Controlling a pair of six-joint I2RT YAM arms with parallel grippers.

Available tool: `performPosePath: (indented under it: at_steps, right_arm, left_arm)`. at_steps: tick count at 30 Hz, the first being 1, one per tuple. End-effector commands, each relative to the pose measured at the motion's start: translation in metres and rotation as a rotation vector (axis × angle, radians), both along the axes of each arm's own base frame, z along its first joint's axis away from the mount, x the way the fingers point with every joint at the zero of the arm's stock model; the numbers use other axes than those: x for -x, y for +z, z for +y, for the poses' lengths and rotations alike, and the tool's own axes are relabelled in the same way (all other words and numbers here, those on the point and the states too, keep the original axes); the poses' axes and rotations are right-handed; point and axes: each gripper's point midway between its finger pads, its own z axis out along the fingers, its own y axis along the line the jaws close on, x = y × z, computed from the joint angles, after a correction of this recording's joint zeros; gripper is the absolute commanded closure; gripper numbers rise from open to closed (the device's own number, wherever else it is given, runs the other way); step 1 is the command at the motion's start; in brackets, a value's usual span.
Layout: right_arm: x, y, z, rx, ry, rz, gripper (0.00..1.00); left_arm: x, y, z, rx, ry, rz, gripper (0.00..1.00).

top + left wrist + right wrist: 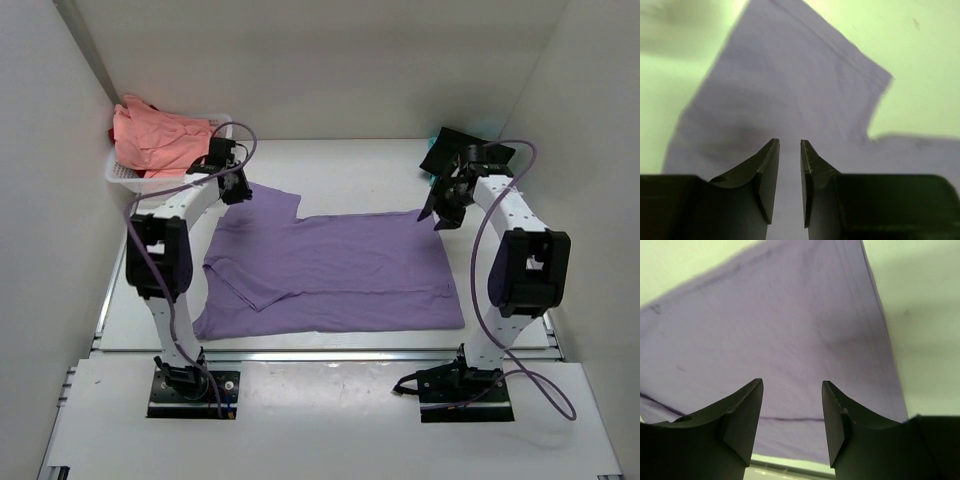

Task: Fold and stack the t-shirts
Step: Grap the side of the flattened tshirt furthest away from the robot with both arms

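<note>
**Purple t-shirt** (330, 270): one, spread flat across the middle of the tabletop (350, 165). Its long near edge runs roughly parallel to the tabletop's near edge and close to it. The right edge is straight and lies towards the tabletop's right edge. A sleeve juts out at the far left. The left side shows a fold line and a doubled layer.

**Pink t-shirts** (155, 135): heaped in a white basket (125, 172) at the far left corner, apart from the purple one.

**Black t-shirt** (455, 150): crumpled at the far right corner, behind the right arm.

**Left tool** (790, 142): above the far-left sleeve, pointing down at it. The fingers are parted by a narrow slot with nothing between them; purple cloth shows through the slot underneath. The tips do not touch the cloth.

**Right tool** (792, 385): over the far right corner of the purple t-shirt. The fingers stand well apart and grip nothing; the cloth lies below, its right edge running past the right finger.

**Open room:**
- A wide bare strip of tabletop lies between the purple t-shirt's far edge and the back wall.
- A narrower bare strip runs along the right edge, between the cloth and the right arm.
- The left strip is slim and crossed by the left arm.
- The near margin is thin.
</note>
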Motion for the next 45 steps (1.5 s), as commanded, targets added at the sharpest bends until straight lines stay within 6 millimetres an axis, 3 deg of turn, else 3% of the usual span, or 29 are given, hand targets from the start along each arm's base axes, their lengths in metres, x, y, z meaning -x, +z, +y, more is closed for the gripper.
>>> performPosePath:
  at_steps: [1, 3, 6, 15, 18, 19, 23, 25, 26, 31, 34, 39, 42, 44, 45]
  right_arm:
    - [-0.03, 0.021, -0.002, -0.014, -0.007, -0.069, 0.52]
    - [-0.036, 0.009, -0.003, -0.026, -0.008, -0.027, 0.52]
    - [-0.052, 0.008, -0.007, -0.032, -0.012, -0.026, 0.52]
    - [-0.08, -0.011, -0.015, 0.002, -0.01, 0.01, 0.51]
    - [-0.086, -0.021, -0.022, 0.036, -0.021, 0.033, 0.5]
    - [-0.084, -0.028, -0.025, 0.05, -0.024, 0.059, 0.49]
    - [-0.094, -0.035, -0.036, 0.066, -0.059, 0.072, 0.47]
    - [-0.097, -0.037, -0.041, 0.066, -0.076, 0.08, 0.46]
    - [-0.102, -0.037, -0.044, 0.075, -0.08, 0.07, 0.47]
    - [-0.113, -0.042, -0.051, 0.105, -0.09, 0.07, 0.46]
    - [-0.118, -0.058, -0.053, 0.113, -0.074, 0.09, 0.46]
    - [-0.122, -0.071, -0.043, 0.123, -0.044, 0.116, 0.47]
    - [-0.113, -0.081, -0.038, 0.127, -0.027, 0.157, 0.47]
    - [-0.109, -0.085, -0.031, 0.134, 0.003, 0.171, 0.57]
    - [-0.106, -0.088, -0.031, 0.136, 0.008, 0.184, 0.76]
  left_arm:
    - [-0.037, 0.012, 0.022, -0.175, -0.006, -0.076, 0.63]
    - [-0.052, 0.011, 0.024, -0.209, -0.004, -0.087, 0.57]
    - [-0.061, -0.015, 0.026, -0.24, -0.017, -0.05, 0.48]
    - [-0.053, -0.062, 0.025, -0.279, -0.035, 0.05, 0.43]
    - [-0.051, -0.07, 0.017, -0.292, -0.056, 0.081, 0.56]
    - [-0.051, -0.074, 0.016, -0.292, -0.066, 0.089, 0.67]
    - [-0.046, -0.08, 0.02, -0.274, -0.062, 0.128, 0.81]
    - [-0.041, -0.084, 0.016, -0.264, -0.083, 0.155, 0.82]
    - [-0.037, -0.087, 0.019, -0.27, -0.078, 0.171, 1.0]
    - [-0.037, -0.076, 0.018, -0.272, -0.071, 0.148, 1.0]
    - [-0.035, -0.076, 0.016, -0.271, -0.073, 0.149, 1.0]
    - [-0.03, -0.069, 0.019, -0.256, -0.066, 0.145, 1.0]
    - [-0.026, -0.066, 0.02, -0.248, -0.063, 0.144, 1.0]
    - [-0.025, -0.062, 0.022, -0.246, -0.062, 0.137, 1.0]
    - [-0.025, -0.062, 0.023, -0.246, -0.057, 0.139, 1.0]
